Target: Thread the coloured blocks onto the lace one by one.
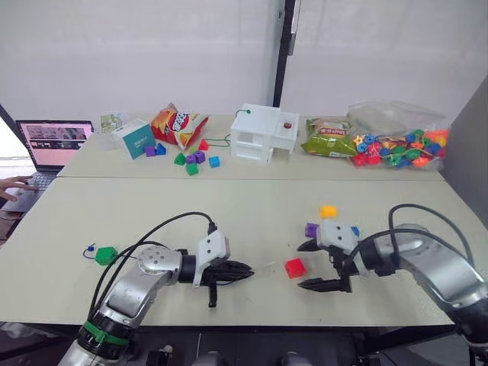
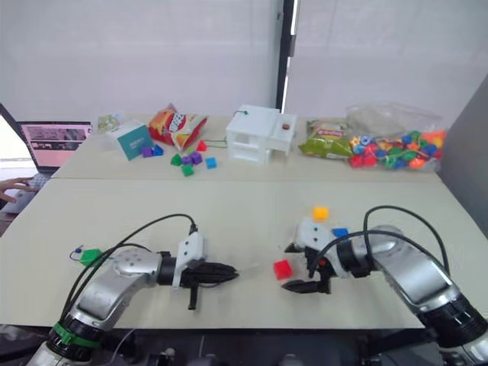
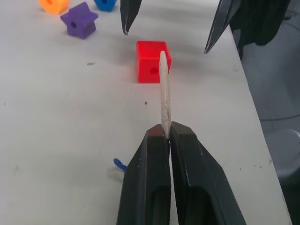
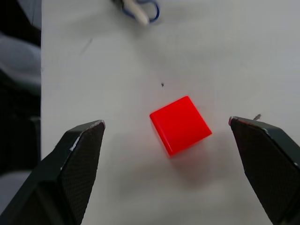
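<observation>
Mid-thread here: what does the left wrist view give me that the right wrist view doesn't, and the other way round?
Left wrist view: the left tool shut on the lace's pale tip, aimed toward the red block, whose side hole faces the camera; beyond it lie the purple block, the yellow block and the blue block.

Right wrist view: the red block's plain face from above, lying free between the open right tool's fingers, neither one touching it.

Both: the red block on the table, the lace tip and the open right tool.

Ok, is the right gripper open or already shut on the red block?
Open. The right gripper has its fingers spread wide to either side of the red block, touching neither face; the block sits flat on the table.
</observation>
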Robot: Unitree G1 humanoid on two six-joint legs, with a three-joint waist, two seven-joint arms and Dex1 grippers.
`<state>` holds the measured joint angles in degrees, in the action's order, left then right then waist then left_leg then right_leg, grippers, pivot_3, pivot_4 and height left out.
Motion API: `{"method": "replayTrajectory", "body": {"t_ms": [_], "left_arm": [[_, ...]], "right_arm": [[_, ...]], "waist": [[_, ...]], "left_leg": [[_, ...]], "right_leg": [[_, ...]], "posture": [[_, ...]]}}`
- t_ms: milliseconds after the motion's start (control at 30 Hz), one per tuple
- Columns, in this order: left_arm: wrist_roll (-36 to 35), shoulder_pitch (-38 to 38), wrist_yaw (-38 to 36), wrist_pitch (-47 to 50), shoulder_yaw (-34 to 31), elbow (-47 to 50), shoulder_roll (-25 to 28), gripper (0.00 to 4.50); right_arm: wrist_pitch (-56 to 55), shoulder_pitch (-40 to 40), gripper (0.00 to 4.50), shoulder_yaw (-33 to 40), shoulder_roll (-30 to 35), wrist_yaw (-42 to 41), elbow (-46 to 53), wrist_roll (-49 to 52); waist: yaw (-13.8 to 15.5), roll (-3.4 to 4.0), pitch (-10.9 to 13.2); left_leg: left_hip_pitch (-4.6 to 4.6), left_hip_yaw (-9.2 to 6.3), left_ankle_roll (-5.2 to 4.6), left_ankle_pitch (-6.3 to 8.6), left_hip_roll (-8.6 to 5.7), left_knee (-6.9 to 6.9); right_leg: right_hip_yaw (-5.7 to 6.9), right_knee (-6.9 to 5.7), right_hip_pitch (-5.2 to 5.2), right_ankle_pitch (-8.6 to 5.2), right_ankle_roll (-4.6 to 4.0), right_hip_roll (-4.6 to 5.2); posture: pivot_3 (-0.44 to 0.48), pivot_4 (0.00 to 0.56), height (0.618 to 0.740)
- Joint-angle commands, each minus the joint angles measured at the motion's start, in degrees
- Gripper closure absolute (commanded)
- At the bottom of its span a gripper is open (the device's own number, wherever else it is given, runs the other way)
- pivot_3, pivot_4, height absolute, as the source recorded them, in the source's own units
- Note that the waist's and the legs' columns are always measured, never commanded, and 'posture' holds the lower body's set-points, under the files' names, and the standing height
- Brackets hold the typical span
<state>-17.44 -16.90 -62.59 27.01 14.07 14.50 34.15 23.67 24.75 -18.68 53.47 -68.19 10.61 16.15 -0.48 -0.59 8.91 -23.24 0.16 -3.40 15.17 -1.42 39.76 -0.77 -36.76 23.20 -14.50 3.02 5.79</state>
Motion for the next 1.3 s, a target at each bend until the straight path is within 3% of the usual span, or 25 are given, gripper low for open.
{"method": "replayTrajectory", "body": {"t_ms": [33, 167, 267, 500, 833, 1300], "left_arm": [[-0.4, -1.5, 2.3, 6.0, -0.2, 4.9, 1.6, 4.50], [-1.5, -2.4, 4.0, 10.7, 0.3, 7.9, 1.9, 4.50], [-0.6, -2.8, 4.5, 11.9, 1.8, 8.4, 2.4, 4.50], [0.3, -5.7, 4.3, 12.0, 4.1, 7.1, 3.2, 4.50], [6.2, -12.9, 4.2, 11.1, 12.9, 2.3, 1.2, 4.50], [9.0, -17.3, 1.8, 12.7, 16.5, -0.8, 0.4, 4.50]], "right_arm": [[-10.4, 2.3, 0.02, -1.1, -1.5, -3.1, -5.7, -5.0], [-16.9, 3.4, 0.02, -1.6, -5.0, -3.8, -11.7, -8.0], [-17.8, 2.8, 0.83, -0.9, -7.4, -3.5, -13.9, -8.1], [-17.2, 0.2, 3.24, 1.4, -8.1, -2.6, -14.9, -8.4], [-0.6, -4.4, 3.30, 2.3, -11.1, 4.0, 0.6, -6.0], [2.3, -4.7, 3.30, 2.0, -11.3, 5.7, 3.2, -6.3]], "waist": [[0.1, 0.00, 0.0], [0.3, -0.02, 0.0], [0.4, -0.02, 0.0], [0.7, -0.02, 0.0], [1.0, -0.02, 0.0], [1.1, -0.04, 0.0]], "left_leg": [[0.00, 0.00, 0.00, 0.00, 0.00, 0.00], [0.00, 0.00, 0.02, -0.01, 0.00, 0.01], [0.00, -0.02, 0.03, -0.01, 0.00, 0.01], [0.06, -0.04, 0.08, -0.04, -0.01, 0.01], [-0.02, -0.04, 0.11, -0.05, -0.04, -0.01], [-0.04, -0.04, 0.09, -0.05, -0.10, 0.07]], "right_leg": [[0.00, -0.01, 0.00, 0.00, 0.00, 0.01], [0.00, -0.02, 0.00, 0.00, 0.00, 0.01], [-0.01, -0.04, 0.00, 0.01, 0.00, 0.02], [-0.02, -0.06, -0.04, 0.02, -0.02, 0.07], [-0.03, -0.14, 0.08, 0.02, -0.03, 0.06], [0.01, -0.14, 0.03, 0.02, -0.02, 0.03]], "posture": [[0.000, 0.150, 0.740], [0.000, 0.150, 0.740], [0.000, 0.150, 0.740], [0.000, 0.150, 0.740], [0.000, 0.150, 0.740], [0.000, 0.150, 0.740]]}}
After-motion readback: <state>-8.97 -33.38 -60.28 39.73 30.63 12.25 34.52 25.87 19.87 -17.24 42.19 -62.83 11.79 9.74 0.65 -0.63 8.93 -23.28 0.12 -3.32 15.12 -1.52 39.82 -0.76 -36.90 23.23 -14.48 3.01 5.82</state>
